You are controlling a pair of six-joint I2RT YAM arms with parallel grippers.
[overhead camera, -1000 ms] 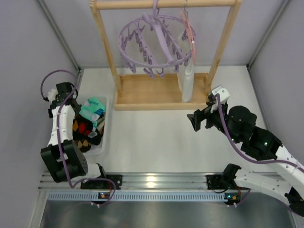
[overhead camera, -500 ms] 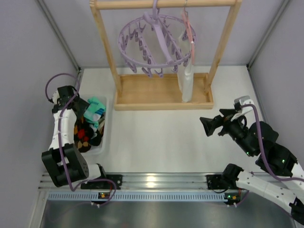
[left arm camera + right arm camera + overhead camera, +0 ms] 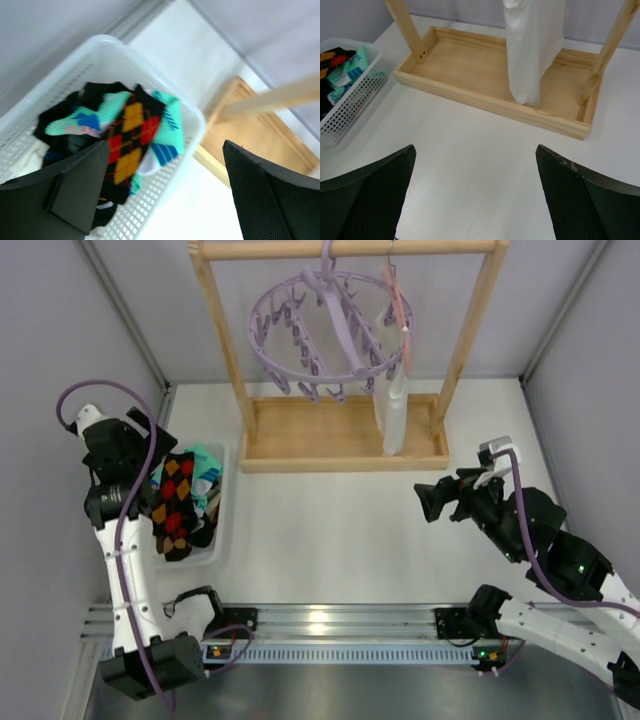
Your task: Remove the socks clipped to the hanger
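The socks lie piled in a white basket at the left: an orange-red argyle one on top, teal ones and black ones beside it. My left gripper hangs open above the basket's far end, nothing between its fingers. The lavender ring hanger hangs from the wooden rack's top bar; I see no sock on its clips. My right gripper is open over bare table, right of centre, facing the rack. From the right wrist, the basket with socks sits at the far left.
The wooden rack stands at the back with its tray base. A white cloth bag hangs down into the tray from a thin pink coat hanger. Grey walls close in both sides. A metal rail runs along the near edge.
My left gripper has opened and let the argyle sock drop onto the pile, then risen and shifted slightly toward the back. The right arm swung back and shifted slightly.
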